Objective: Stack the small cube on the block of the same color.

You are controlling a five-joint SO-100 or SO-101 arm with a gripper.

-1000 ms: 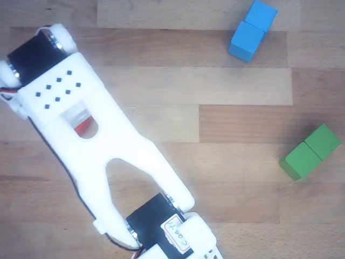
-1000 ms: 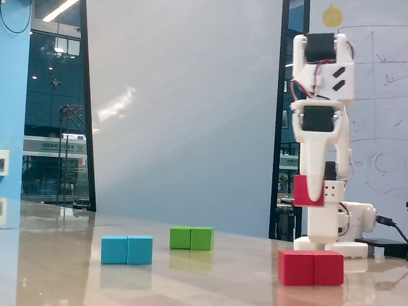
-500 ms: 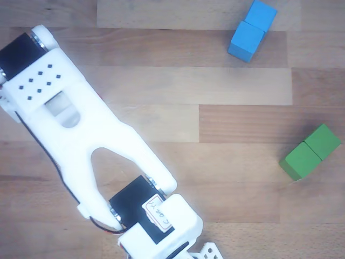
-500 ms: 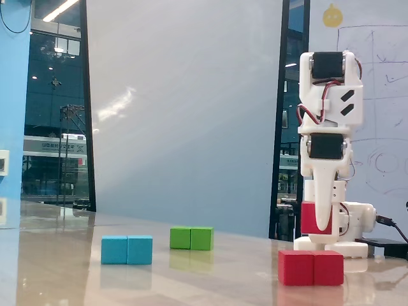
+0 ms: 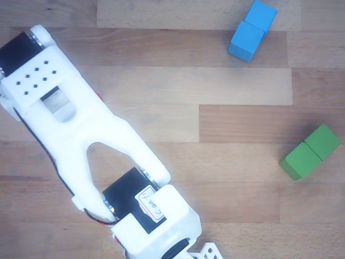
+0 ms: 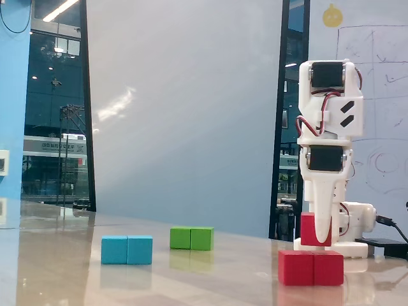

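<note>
In the fixed view my gripper (image 6: 320,237) points straight down and is shut on the small red cube (image 6: 308,231). The cube hangs just above the red block (image 6: 311,268), over its middle, with a thin gap or bare contact between them. The red block lies flat on the table with a seam across its middle. In the other view, from above, my white arm (image 5: 81,124) covers the gripper, the cube and the block. Only a sliver of red (image 5: 101,96) shows at the arm's edge.
A blue double block (image 5: 252,29) (image 6: 127,249) and a green double block (image 5: 311,152) (image 6: 191,238) lie on the wooden table, apart from the red block. The arm's base (image 6: 347,233) stands close behind the red block.
</note>
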